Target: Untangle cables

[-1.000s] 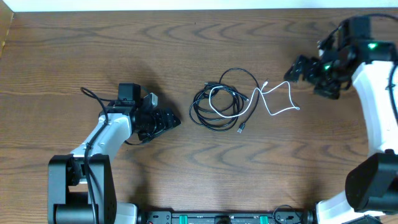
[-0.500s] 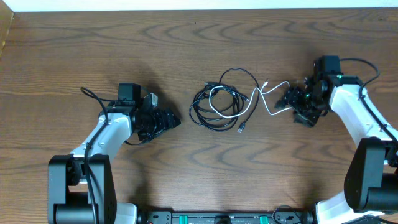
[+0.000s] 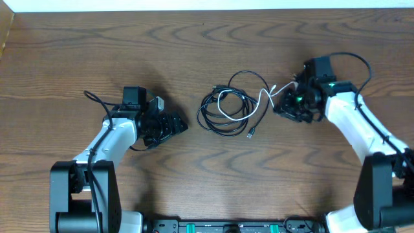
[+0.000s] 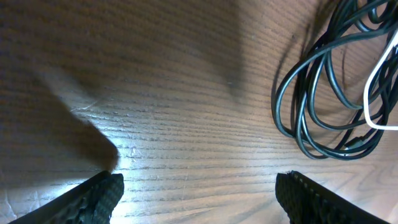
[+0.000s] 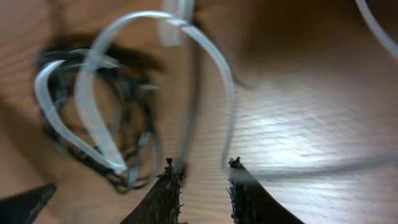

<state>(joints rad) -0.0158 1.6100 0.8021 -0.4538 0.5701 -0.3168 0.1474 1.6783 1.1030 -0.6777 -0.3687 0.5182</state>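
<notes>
Cables (image 3: 206, 111) beside right gripper (image 3: 280, 109), perhaps in contact

Wood-grain worktop (image 3: 129, 52) carries a loose coil of black cables (image 3: 207, 120); a white cable (image 3: 264, 97) overlaps the coil's right side.

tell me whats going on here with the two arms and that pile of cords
The right end effector is down at the right-hand stretch of the white cord, which runs between its fingers; the blurred wrist view doesn't show whether it has gripped. The left end effector is open, left of the black cords, touching none. White and black cords overlap in one pile, so nothing is separated yet.
</notes>
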